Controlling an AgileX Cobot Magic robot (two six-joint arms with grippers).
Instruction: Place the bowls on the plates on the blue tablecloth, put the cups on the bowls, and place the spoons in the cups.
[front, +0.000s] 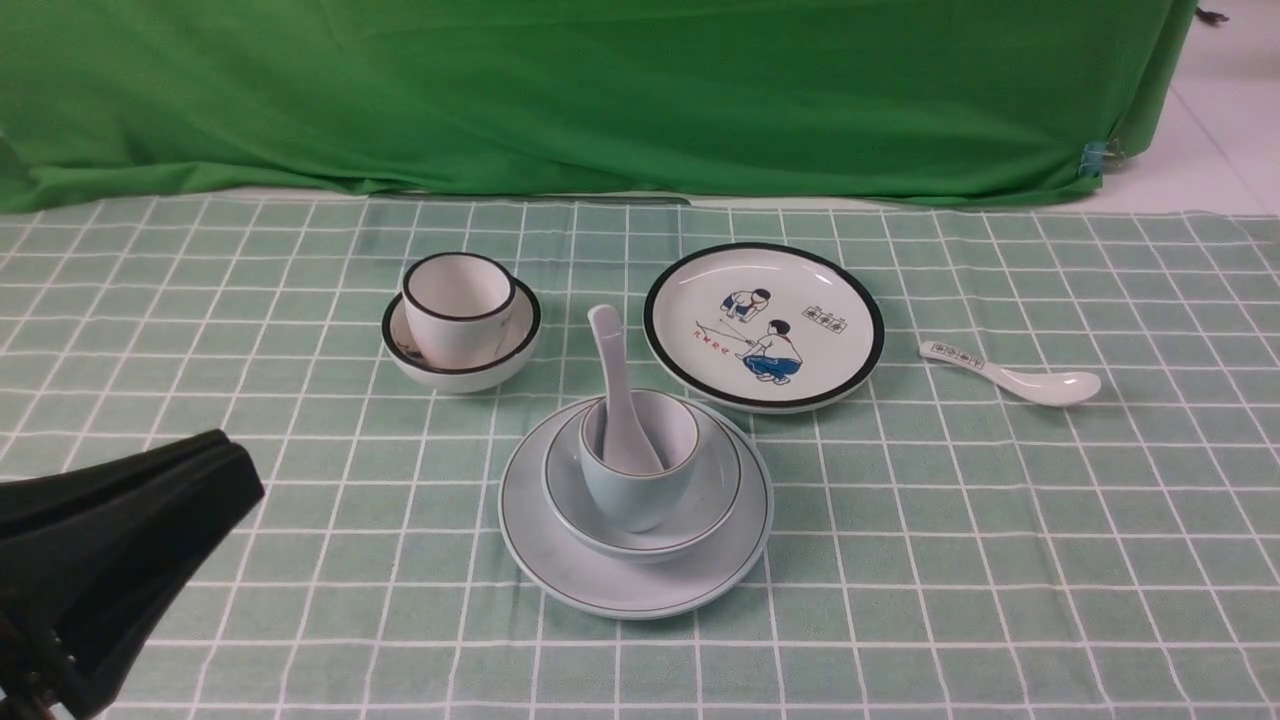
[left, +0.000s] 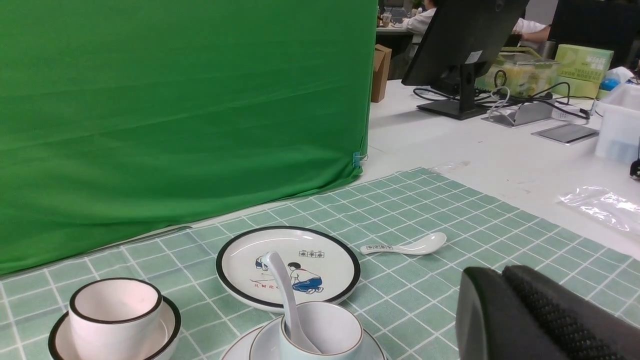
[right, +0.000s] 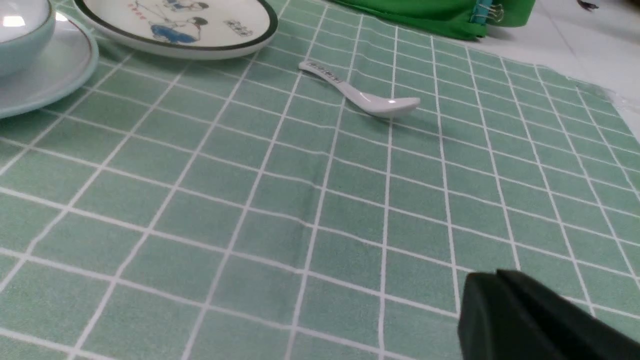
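Left claw (front: 225, 470) closed, raised, empty

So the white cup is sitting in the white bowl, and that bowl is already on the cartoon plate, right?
Not quite. The white cup does sit in the white bowl, but that bowl rests directly on the blue tablecloth, left of the cartoon plate, which carries nothing. The front view shows it.

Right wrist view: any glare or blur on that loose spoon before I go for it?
Right wrist view: printed spoon sharp, one small highlight on its bowl, soft shadow beside it. Front view: same spoon clear, mild sheen. Left wrist view: smaller but readable.
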